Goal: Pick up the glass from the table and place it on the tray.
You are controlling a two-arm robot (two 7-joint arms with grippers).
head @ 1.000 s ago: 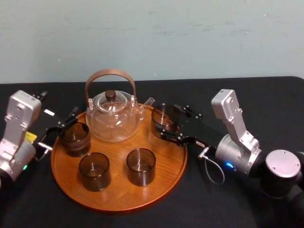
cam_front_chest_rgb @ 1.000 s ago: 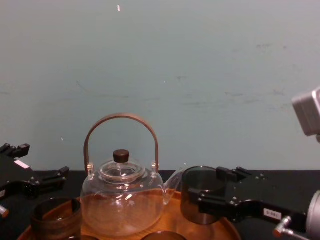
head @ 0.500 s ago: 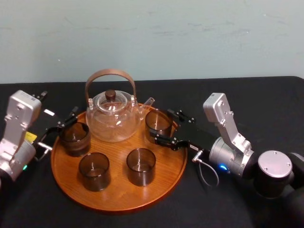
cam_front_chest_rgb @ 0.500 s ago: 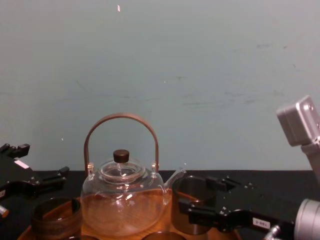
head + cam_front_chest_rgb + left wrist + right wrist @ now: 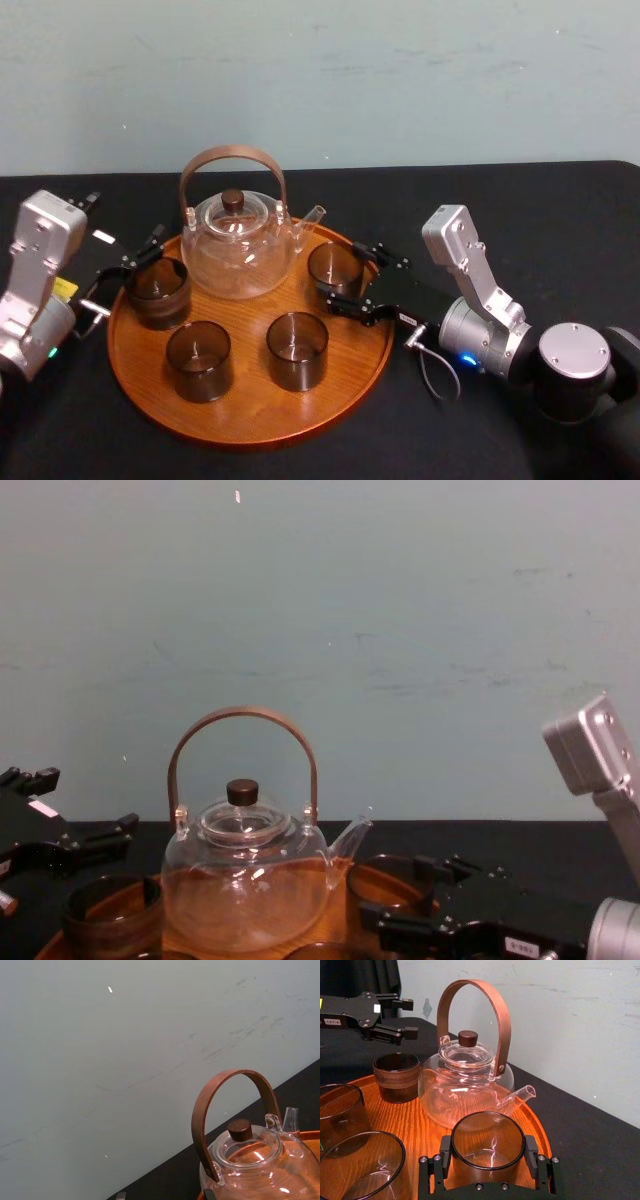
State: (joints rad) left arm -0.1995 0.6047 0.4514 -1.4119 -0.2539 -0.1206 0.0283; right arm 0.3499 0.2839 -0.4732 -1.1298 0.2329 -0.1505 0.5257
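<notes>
The glass (image 5: pixel 335 266) is a clear smoky tumbler, standing upright inside the tray's right rear part, beside the teapot's spout. My right gripper (image 5: pixel 342 272) is shut on it. In the right wrist view both fingers press the sides of the glass (image 5: pixel 487 1146). I cannot tell whether its base touches the wood. The tray (image 5: pixel 250 425) is round, orange-brown wood with a low rim. My left gripper (image 5: pixel 140 255) hangs open over the tray's left edge, with nothing between its fingers.
A clear glass teapot (image 5: pixel 238 245) with a brown hoop handle stands at the tray's rear. Two smoky glasses (image 5: pixel 297 350) (image 5: pixel 199 360) sit at the tray's front, and a dark-banded cup (image 5: pixel 157 290) sits just below the left gripper. Black cloth surrounds the tray.
My right gripper has carried the glass leftward and down, from above the tray's right rim to inside the tray by the spout. The left arm has stayed still.
</notes>
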